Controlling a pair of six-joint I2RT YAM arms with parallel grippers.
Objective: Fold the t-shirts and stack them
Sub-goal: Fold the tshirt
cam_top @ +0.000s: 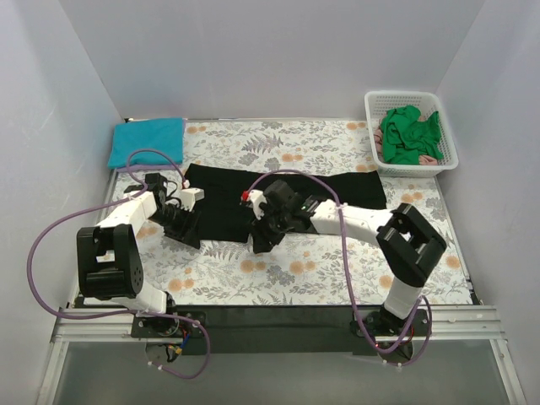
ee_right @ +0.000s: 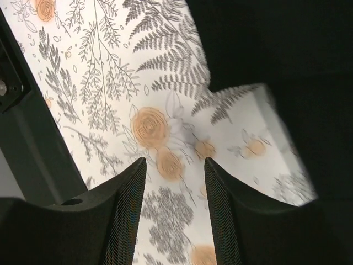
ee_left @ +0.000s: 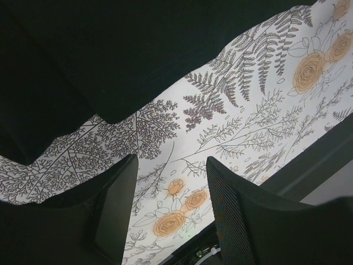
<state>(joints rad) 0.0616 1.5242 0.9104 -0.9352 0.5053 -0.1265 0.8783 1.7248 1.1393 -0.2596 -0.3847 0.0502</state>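
The black t-shirt [cam_top: 337,190] laid out flat, left pincer [cam_top: 181,228] and right pincer [cam_top: 261,238] parted at its near edge.

It stretches across the middle of the fern-print surface [cam_top: 321,270]. The left pincer sits low at the shirt's near left corner, the right pincer at its near edge. Each is part open with only bare print between the fingers, the black cloth just past the tips. A folded teal t-shirt [cam_top: 148,139] lies at the far left corner. The green t-shirts [cam_top: 409,135] are heaped in the white basket [cam_top: 405,94] far right.
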